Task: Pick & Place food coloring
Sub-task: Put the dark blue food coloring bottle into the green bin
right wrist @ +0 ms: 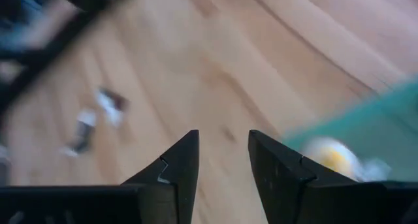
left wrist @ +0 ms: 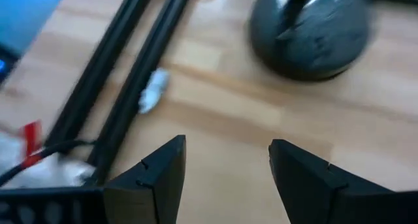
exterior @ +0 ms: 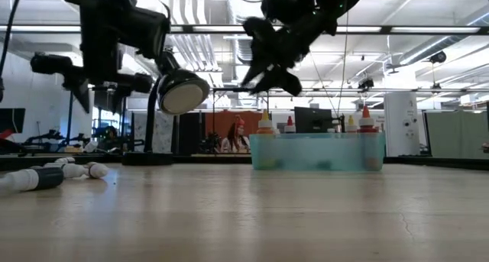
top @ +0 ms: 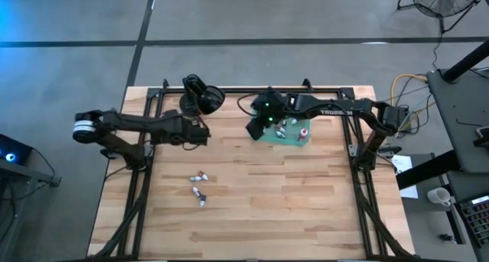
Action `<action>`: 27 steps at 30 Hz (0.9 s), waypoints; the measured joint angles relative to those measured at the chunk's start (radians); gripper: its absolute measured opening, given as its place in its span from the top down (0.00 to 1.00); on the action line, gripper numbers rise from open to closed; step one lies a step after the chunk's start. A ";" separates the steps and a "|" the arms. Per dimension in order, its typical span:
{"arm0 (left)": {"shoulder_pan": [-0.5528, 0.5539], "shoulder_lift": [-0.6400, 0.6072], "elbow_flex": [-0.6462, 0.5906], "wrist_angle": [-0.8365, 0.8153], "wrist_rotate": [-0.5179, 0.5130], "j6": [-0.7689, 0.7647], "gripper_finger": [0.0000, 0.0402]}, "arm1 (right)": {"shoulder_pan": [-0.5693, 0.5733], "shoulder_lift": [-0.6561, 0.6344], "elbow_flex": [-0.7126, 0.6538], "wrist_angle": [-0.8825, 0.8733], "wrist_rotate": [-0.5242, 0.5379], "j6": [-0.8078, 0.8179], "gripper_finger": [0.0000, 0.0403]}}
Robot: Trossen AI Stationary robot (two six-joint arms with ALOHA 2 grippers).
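Observation:
Several food coloring bottles (top: pixel 290 130) stand in a flat teal tray (top: pixel 276 137) at the table's far right of centre; their caps (exterior: pixel 265 123) rise above its wall. A few more bottles (top: pixel 200 184) lie on their sides on the wood left of centre, also seen low (exterior: pixel 34 178) and from the right wrist (right wrist: pixel 98 116). My right gripper (top: pixel 252 128) hangs open above the tray's left edge, nothing between its fingers (right wrist: pixel 223 145). My left gripper (top: pixel 206 134) is open in the air left of it, over bare wood (left wrist: pixel 227 159).
A glossy black rounded object (top: pixel 200 98) on a stand sits at the far edge, just beyond my left gripper (left wrist: pixel 307 34). Black frame rails (top: pixel 149 109) run along the table's sides. A small white thing (left wrist: pixel 153 90) lies beside a rail. Bare wood stretches across the near half.

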 joint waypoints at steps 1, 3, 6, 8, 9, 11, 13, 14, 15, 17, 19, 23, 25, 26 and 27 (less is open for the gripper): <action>0.010 -0.009 -0.005 -0.011 0.028 0.005 0.52 | 0.001 0.000 0.001 0.039 0.001 0.023 0.70; 0.032 -0.019 -0.008 -0.020 0.062 0.011 0.52 | 0.000 0.000 0.001 0.101 0.023 0.085 0.71; 0.090 -0.030 -0.013 -0.014 0.068 0.068 0.52 | -0.009 0.000 0.001 0.145 0.040 0.137 0.73; 0.143 -0.029 -0.015 -0.011 0.067 0.122 0.52 | -0.011 0.000 0.001 0.143 0.043 0.156 0.74; 0.172 -0.024 -0.016 -0.013 0.068 0.154 0.52 | -0.011 0.000 0.001 0.139 0.043 0.162 0.74; 0.238 -0.010 -0.017 -0.004 0.068 0.215 0.52 | -0.005 0.000 0.001 0.128 0.043 0.164 0.75; 0.305 0.003 -0.017 0.008 0.088 0.284 0.52 | 0.008 0.000 0.001 0.128 0.043 0.163 0.76; 0.343 0.007 -0.017 0.017 0.121 0.321 0.52 | 0.015 0.000 0.001 0.129 0.043 0.159 0.76; 0.376 0.010 -0.017 0.032 0.157 0.361 0.52 | 0.024 0.000 0.001 0.129 0.040 0.148 0.77; 0.437 0.012 -0.019 0.050 0.222 0.439 0.52 | 0.042 0.000 0.000 0.127 0.038 0.127 0.77; 0.477 0.012 -0.029 0.045 0.226 0.472 0.52 | 0.060 0.000 0.000 0.128 0.036 0.120 0.77; 0.532 0.013 -0.059 0.050 0.187 0.495 0.52 | 0.094 0.000 0.000 0.127 0.034 0.089 0.76; 0.542 0.020 -0.075 0.083 0.154 0.537 0.52 | 0.109 0.000 0.000 0.127 0.031 0.065 0.75; 0.543 0.022 -0.084 0.111 0.148 0.566 0.52 | 0.117 0.000 0.000 0.127 0.031 0.058 0.75; 0.543 0.024 -0.091 0.140 0.148 0.597 0.52 | 0.122 0.000 0.000 0.127 0.029 0.054 0.75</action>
